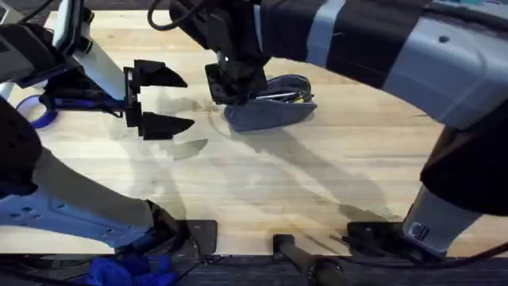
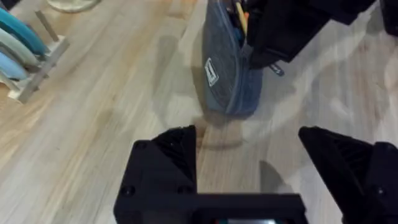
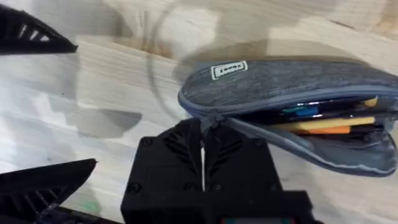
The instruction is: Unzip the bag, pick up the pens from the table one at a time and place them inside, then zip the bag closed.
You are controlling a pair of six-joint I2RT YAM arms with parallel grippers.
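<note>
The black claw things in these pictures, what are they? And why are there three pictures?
They are the fingers of two robot arms sitting at a pale wooden plank table. One picture looks down from above the table. The other two come from little cameras on each arm's wrist, so you see that arm's own fingers up close.

On the table lies a small blue-grey fabric pencil pouch. Its zipper is open, and pens are inside, yellow and orange ones among them.

The right arm's gripper has its fingers pressed together at the pouch's zipper end, as if pinching the zipper pull, though the pull itself is hidden. The left arm's gripper is spread wide open beside the pouch, holding nothing.
</note>
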